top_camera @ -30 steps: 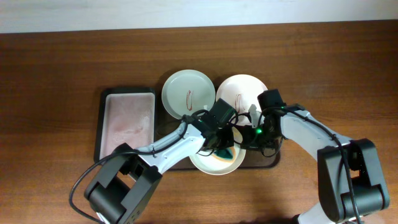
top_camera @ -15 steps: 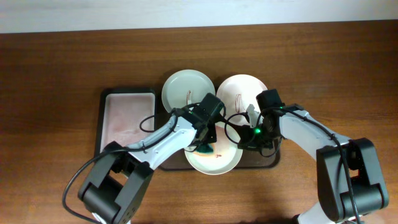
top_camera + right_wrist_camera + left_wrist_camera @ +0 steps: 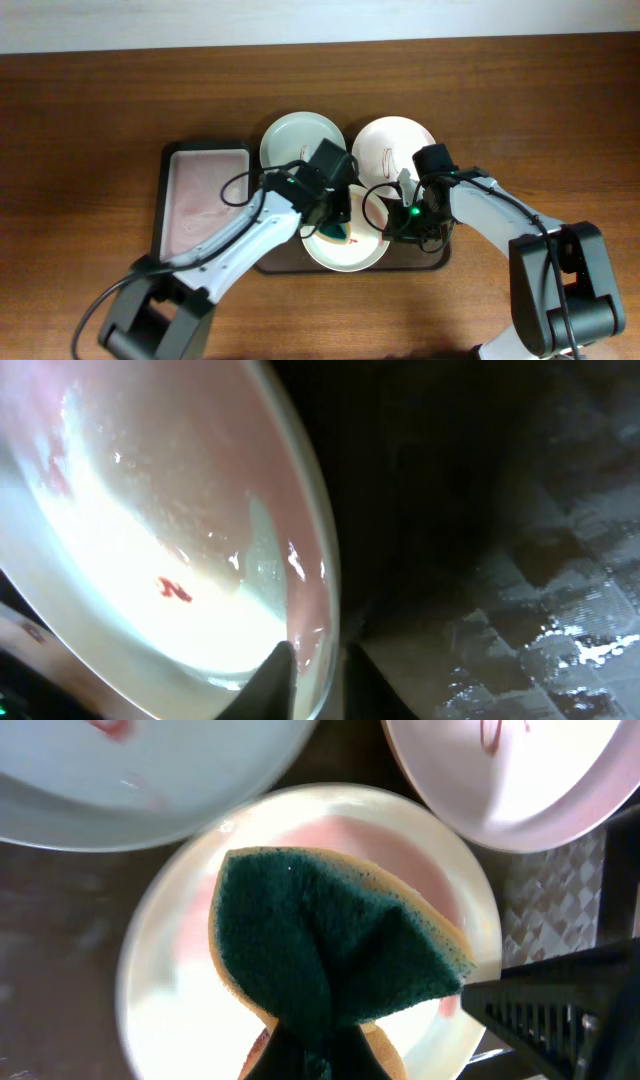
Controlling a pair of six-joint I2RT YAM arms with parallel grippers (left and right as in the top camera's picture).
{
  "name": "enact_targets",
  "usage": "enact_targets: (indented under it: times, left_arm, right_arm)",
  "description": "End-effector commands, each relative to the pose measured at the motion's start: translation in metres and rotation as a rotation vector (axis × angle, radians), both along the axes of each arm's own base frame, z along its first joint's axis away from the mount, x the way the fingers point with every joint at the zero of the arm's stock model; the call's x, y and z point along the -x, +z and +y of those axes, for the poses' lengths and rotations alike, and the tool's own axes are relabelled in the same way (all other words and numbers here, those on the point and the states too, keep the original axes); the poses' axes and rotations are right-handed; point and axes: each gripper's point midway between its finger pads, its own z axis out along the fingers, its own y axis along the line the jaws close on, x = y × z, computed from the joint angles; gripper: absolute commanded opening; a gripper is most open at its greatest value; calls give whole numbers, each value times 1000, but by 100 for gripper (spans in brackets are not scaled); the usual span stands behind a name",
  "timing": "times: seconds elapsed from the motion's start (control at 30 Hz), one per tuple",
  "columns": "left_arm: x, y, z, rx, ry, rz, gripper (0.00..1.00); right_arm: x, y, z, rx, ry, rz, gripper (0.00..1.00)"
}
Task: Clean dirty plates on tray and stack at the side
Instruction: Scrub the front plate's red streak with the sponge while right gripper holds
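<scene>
The front white plate [image 3: 345, 250] lies on the dark brown tray [image 3: 432, 262], tilted a little at its right side. My left gripper [image 3: 335, 222] is shut on a green and yellow sponge [image 3: 336, 237] and holds it just above this plate. In the left wrist view the sponge [image 3: 330, 955] covers the middle of the plate [image 3: 170, 1010]. My right gripper [image 3: 398, 226] is part open at the plate's right rim [image 3: 318, 650]. A small red smear [image 3: 176, 590] shows on the plate. The pale green plate [image 3: 298, 145] and the second white plate [image 3: 392, 148], both with red squiggles, lie behind.
A smaller black-rimmed tray [image 3: 205, 195] with a pinkish inside lies left of the brown tray. Bare wooden table [image 3: 90, 120] lies on both sides and in front. The two arms are close together over the front plate.
My left gripper has moved the sponge leftward and a little back over the front plate. The right gripper has loosened its hold on the rim and the plate has shifted slightly.
</scene>
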Motion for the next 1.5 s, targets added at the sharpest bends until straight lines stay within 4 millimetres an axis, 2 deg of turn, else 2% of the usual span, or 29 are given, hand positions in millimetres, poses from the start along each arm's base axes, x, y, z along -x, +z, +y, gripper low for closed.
enact_targets:
  times: [0.0, 0.2, 0.33, 0.4, 0.6, 0.83, 0.97, 1.13, 1.17, 1.23, 1.27, 1.37, 1.47]
  left_arm:
    - [15, -21, -29, 49, -26, 86, 0]
    - [18, -41, -37, 49, 68, 131, 0]
    - [15, -51, -42, 50, 80, 127, 0]
    - [12, -59, -37, 14, 144, 115, 0]
    - [11, -85, -25, -64, 238, 125, 0]
    - [10, -89, 28, -315, 299, 53, 0]
    - [7, -77, 42, -364, 310, 17, 0]
    - [0, -44, 37, -313, 214, -29, 0]
    - [0, -32, 34, -291, 182, -44, 0]
    - [1, -12, 33, -267, 147, -75, 0]
    - [0, 1, 34, -250, 141, -97, 0]
    - [-2, 30, 46, -214, 171, -132, 0]
    - [-4, 45, 63, -194, 181, -134, 0]
  right_arm:
    - [-8, 1, 0, 6, -3, -25, 28]
    - [-29, 1, 0, 13, -6, -114, 27]
    - [-31, -3, -10, 76, -19, -123, 9]
    - [-31, -3, -10, 78, -28, -119, 4]
    - [-27, -4, -11, 82, -30, -100, 4]
    - [-23, -5, -12, 89, -29, -83, 4]
    - [-22, -5, -12, 89, -29, -81, 4]
    - [-21, -5, -13, 90, -28, -75, 4]
    - [-21, -5, -13, 90, -28, -74, 6]
    - [-21, -5, -13, 90, -28, -74, 25]
    - [-21, -5, -13, 90, -28, -75, 27]
    - [-20, -5, -12, 89, -22, -75, 24]
    - [-17, -5, -6, 89, -1, -73, 22]
